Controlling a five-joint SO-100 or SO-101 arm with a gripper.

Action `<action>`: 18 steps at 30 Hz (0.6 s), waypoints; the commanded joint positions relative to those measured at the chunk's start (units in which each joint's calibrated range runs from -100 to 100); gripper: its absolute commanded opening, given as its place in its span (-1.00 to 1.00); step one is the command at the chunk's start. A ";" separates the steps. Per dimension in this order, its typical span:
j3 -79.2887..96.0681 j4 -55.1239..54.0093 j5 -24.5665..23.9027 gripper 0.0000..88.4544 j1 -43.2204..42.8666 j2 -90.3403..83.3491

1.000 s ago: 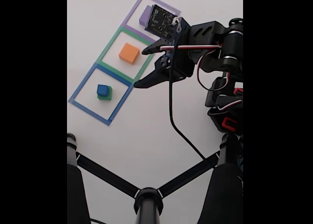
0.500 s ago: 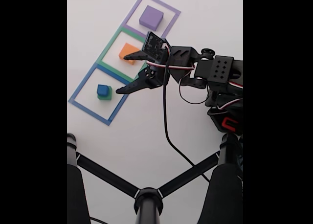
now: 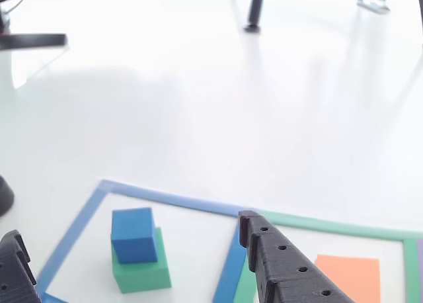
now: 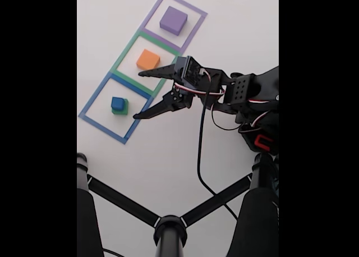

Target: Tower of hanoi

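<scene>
Toppling is being risked: the blue cube (image 4: 117, 103) is being carried on the green block (image 4: 122, 108) in the near taped square (image 4: 90, 107), and a low finger could knock both. Nothing is being held; the gripper (image 4: 136, 95) is being kept wide apart, just right of the stack.

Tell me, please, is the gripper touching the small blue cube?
Apart: in the fixed view the open gripper sits clear of the blue cube, with white table between.
</scene>
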 commanded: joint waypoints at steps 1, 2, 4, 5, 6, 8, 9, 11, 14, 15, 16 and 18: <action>-2.71 -9.39 1.18 -0.12 -0.35 10.03; -3.80 -10.36 1.18 -0.12 -0.27 12.12; -6.43 -11.73 1.18 -0.13 -0.12 15.96; -7.89 -11.90 1.18 -0.13 -0.12 17.49; -9.16 -12.06 1.18 -0.13 -0.12 18.77; -11.70 -12.14 1.18 -0.13 -0.27 21.09; -12.70 -12.14 1.18 -0.14 -0.42 22.05; -14.16 -12.30 1.18 -0.14 -0.73 23.90; -15.52 -13.76 1.18 -0.15 -1.11 26.62; -15.97 -14.08 1.18 -0.15 -1.19 27.34; -16.43 -14.40 1.18 -0.15 -1.34 28.14; -17.43 -14.65 1.18 -0.15 -1.49 29.67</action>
